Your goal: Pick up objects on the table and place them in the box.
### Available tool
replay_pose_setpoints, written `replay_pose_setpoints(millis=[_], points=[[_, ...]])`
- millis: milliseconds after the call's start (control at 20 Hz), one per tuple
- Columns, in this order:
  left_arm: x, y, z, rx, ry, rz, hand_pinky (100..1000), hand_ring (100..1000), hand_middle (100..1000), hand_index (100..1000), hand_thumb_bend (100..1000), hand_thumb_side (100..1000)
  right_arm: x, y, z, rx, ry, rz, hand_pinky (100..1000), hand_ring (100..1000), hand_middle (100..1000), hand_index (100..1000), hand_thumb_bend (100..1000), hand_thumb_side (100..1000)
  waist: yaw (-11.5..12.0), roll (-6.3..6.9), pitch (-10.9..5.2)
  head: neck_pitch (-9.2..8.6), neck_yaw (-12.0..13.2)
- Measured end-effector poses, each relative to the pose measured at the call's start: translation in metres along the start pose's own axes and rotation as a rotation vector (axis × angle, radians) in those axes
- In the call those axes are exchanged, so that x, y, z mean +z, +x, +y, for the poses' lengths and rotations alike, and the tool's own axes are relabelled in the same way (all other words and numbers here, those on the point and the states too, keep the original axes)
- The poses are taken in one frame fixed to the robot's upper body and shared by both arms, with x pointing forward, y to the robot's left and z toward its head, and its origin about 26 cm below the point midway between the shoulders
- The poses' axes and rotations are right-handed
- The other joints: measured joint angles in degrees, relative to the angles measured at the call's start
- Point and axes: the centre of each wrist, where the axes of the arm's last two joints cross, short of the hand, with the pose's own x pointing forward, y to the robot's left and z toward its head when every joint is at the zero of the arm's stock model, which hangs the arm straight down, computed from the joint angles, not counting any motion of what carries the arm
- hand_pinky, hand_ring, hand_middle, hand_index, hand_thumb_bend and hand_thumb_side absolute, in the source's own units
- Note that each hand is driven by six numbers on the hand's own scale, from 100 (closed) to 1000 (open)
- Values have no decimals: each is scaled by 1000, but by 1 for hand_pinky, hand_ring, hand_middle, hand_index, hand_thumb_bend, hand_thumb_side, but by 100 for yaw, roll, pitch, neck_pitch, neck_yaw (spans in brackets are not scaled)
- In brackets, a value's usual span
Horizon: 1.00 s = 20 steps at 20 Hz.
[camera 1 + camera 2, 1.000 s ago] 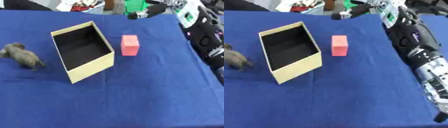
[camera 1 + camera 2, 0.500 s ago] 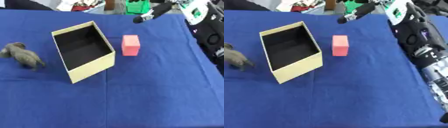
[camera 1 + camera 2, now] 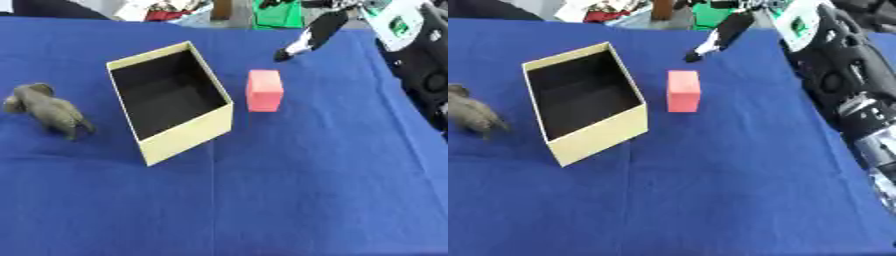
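**Pink block on the cloth, our right hand above it**

Pink block (image 3: 264, 90) lies flat on the blue tablecloth (image 3: 262, 200), just to the right of the box (image 3: 171, 102) and not touching it. It stands apart from everything else, nothing holding it.

Our box is a pale cardboard one with a dark inside, open at the top and set askew on the cloth. We see nothing in it.

To the left of the box, well apart from it, stands a small grey elephant toy (image 3: 48, 110) on the cloth; in the right eye view it is cut off by the left edge.

Our right hand (image 3: 306, 37) reaches in from the upper right, above and beyond the pink block, clear of it. Its fingers are stretched out straight, pointing mostly sideways, to the left, and carry nothing. The arm behind it runs along the right edge.

Our left hand shows in neither view.
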Motion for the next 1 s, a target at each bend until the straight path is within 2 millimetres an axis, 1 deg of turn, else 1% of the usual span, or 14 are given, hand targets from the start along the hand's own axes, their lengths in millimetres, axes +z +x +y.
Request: replay_pose_setpoints(millis=[100, 350, 650, 750, 1000], points=[[-1, 0, 0, 2, 1, -2, 435, 685, 671, 766, 358, 1000, 0, 0, 1, 12, 9, 3, 1000, 1000, 957, 1000, 615, 517, 0, -9, 1, 0, 9], [-1, 0, 0, 2, 1, -2, 434, 685, 670, 766, 357, 1000, -1, 2, 4, 34, 35, 12, 1000, 1000, 955, 1000, 632, 534, 0, -19, 2, 0, 19], [-1, 1, -1, 2, 3, -2, 433, 685, 670, 765, 356, 1000, -4, 2, 10, 48, 82, 39, 1000, 1000, 944, 1000, 707, 610, 3, -22, 14, 0, 19], [-1, 1, -1, 2, 3, -2, 433, 685, 670, 765, 355, 1000, -5, 1, 14, 55, 101, 50, 1000, 1000, 943, 1000, 718, 612, 11, -23, 22, 0, 19], [-1, 1, -1, 2, 3, -2, 433, 686, 670, 765, 353, 1000, -9, 2, 20, 82, 142, 72, 1000, 1000, 946, 1000, 712, 592, 19, -24, 27, 2, 19]])
